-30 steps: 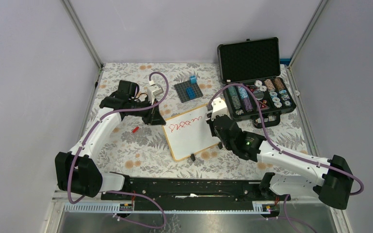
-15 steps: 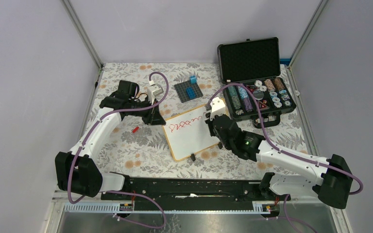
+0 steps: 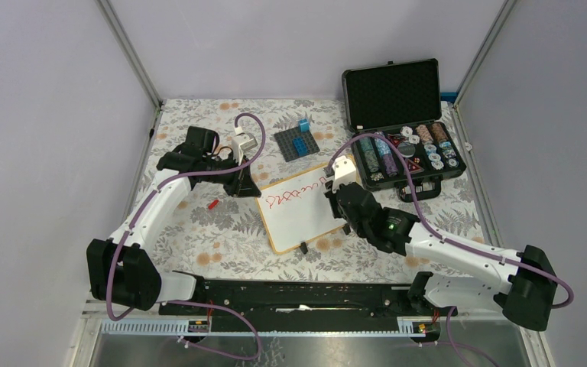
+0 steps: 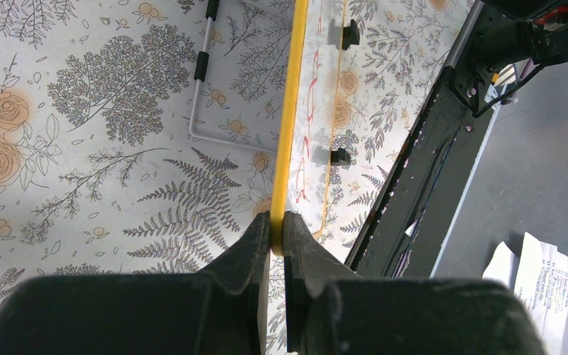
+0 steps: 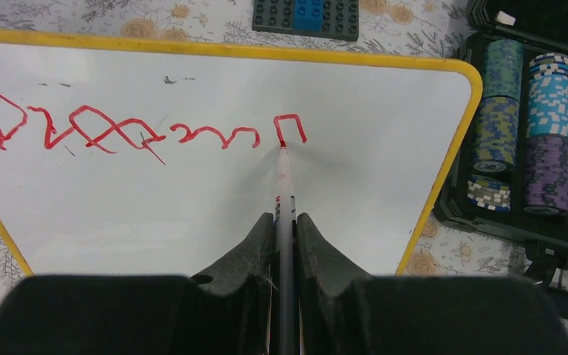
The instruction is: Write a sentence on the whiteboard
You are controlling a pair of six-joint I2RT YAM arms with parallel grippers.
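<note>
Top view: the whiteboard (image 3: 298, 210) lies skewed on the floral table (image 3: 199, 222) between the arms, with the sentence (image 3: 292, 196), apparently one red line and unreadable from here, across its far part. The left gripper (image 3: 249, 188) is at its left corner and the right gripper (image 3: 336, 191) over its right end. Left wrist: jaws clenched on the board's yellow frame, seen edge-on. Right wrist: jaws clamped on a marker (image 5: 285, 188), its tip touching the board at the last red stroke, a squared hook; a chip case (image 5: 532, 133) sits just beside the board's right edge.
</note>
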